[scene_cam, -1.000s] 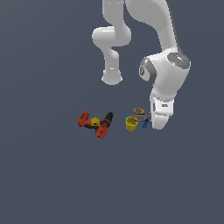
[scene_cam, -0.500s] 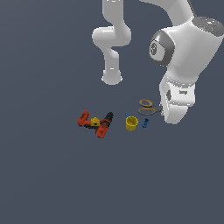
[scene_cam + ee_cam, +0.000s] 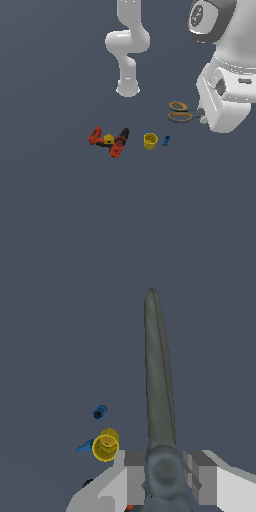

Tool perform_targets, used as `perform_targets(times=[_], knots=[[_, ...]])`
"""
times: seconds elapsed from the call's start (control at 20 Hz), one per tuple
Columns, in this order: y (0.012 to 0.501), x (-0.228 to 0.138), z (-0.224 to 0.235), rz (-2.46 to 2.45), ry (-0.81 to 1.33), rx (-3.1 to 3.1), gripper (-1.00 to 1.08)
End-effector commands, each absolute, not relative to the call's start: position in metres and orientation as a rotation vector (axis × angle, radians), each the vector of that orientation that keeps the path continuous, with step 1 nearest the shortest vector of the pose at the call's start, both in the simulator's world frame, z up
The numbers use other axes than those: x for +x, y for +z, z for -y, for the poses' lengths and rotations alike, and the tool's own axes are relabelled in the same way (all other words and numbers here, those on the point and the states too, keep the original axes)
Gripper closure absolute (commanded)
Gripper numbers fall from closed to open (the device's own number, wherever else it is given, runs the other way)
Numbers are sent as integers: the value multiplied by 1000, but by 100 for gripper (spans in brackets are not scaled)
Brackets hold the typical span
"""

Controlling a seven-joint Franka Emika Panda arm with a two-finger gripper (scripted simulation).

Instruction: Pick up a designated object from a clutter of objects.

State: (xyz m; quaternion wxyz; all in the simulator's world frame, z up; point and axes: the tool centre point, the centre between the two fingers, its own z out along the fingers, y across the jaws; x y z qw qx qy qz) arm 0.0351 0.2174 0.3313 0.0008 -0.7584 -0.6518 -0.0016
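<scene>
The white arm's gripper fills the exterior view's right, well above the grey table. On the table lie the red-and-black power drill with the small yellow block against it, then the yellow cup and the small blue piece just beside that. The scissors are off the table: the fingers pinch them at the pivot, orange loops jutting toward the exterior view's left, dark blades running away from the wrist camera. The pick looks nearly complete. The risk lies in the hold: clamped at the pivot, the long scissors could swivel or slide out if the arm swings fast, and would drop back onto the clutter.
</scene>
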Motion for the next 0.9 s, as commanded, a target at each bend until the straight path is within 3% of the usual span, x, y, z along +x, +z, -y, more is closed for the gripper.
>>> perform_targets(times=[0.0, 0.85], knots=[[350, 42, -219, 2046, -4, -2382, 108], [432, 78, -228, 2045, 0, -2385, 108]])
